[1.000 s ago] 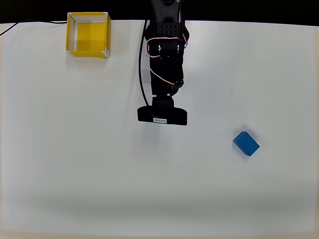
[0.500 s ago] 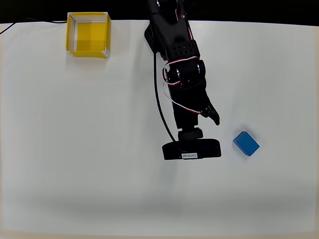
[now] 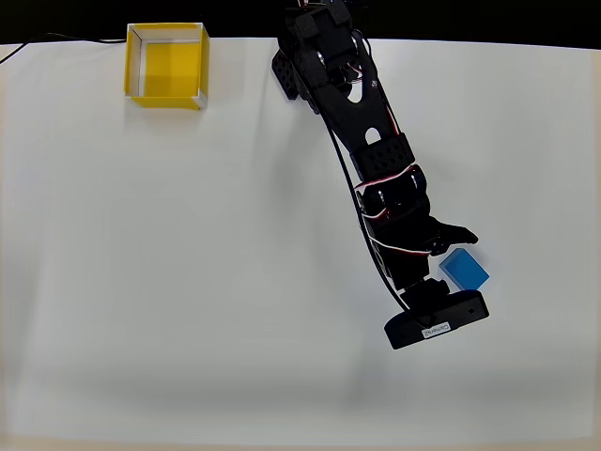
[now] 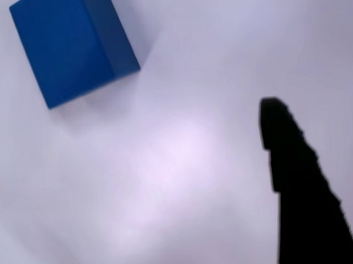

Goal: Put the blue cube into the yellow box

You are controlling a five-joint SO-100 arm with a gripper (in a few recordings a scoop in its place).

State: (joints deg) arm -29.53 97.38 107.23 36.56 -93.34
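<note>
The blue cube (image 3: 464, 270) lies on the white table at the right in the overhead view. My black gripper (image 3: 452, 254) hangs right over its left side, open, with one finger (image 3: 458, 234) splayed out just beyond the cube's far corner. In the wrist view the blue cube (image 4: 72, 49) sits at the upper left, apart from the one dark finger (image 4: 294, 180) that shows at the right; nothing is held. The yellow box (image 3: 169, 66) stands open-topped with nothing in it at the table's far left corner, far from the arm.
The white table (image 3: 188, 282) stretches wide to the left and front of the arm. A thin black cable (image 3: 56, 39) runs along the far edge beside the box. The arm's base (image 3: 315, 38) stands at the far middle.
The arm has swung from the table's middle out to the right and forward, bringing the gripper from well clear of the cube to right above it. Cube and box have not moved.
</note>
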